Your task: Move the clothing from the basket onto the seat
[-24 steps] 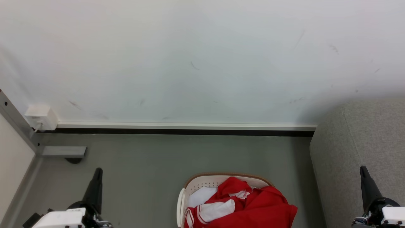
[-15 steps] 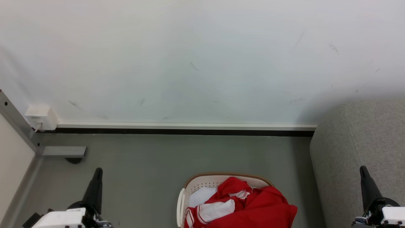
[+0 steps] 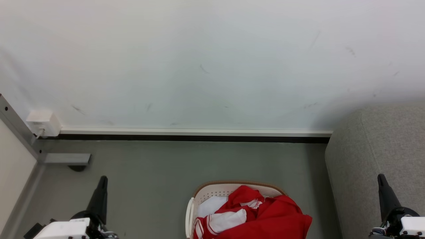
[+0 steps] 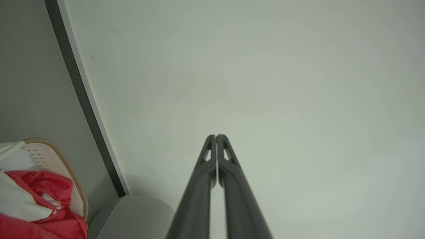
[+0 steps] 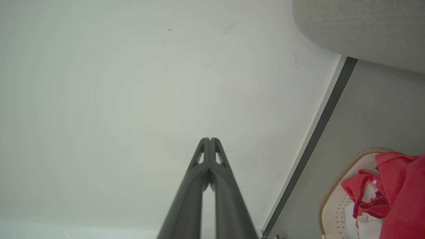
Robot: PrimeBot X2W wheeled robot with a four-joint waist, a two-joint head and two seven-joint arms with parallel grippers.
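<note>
Near centre of the floor: cream-white perforated plastic basket with a tan-brown rim, standing on the grey floor; its near part is cut off by the head view's bottom edge.
Inside the basket: bright red fabric garment with white panels and red-striped white cuffs, crumpled, heaped above the rim and spilling over the basket's right side; pale white lining shows at the far left inside.
Right side: large light grey fabric-upholstered sofa with a rounded corner, set against the far wall, near the basket with a strip of floor between them.
Near left: left gripper, over the floor and well apart from the basket, its long dark fingers pointing toward the far wall.
Left jaws: together, tips touching, nothing between them, as the left wrist view shows.
Near right: right gripper, seen against the sofa's grey fabric, apart from the garment, fingers also pointing toward the far wall.
Right jaws: together, tips touching, nothing between them, as the right wrist view shows.
Far side: plain white wall with faint scuffs; a white skirting board with a dark strip beneath runs along its foot.
Far left: small white socket box low on the wall, beside a grey metal upright; a flat grey metal piece lies at its base.
</note>
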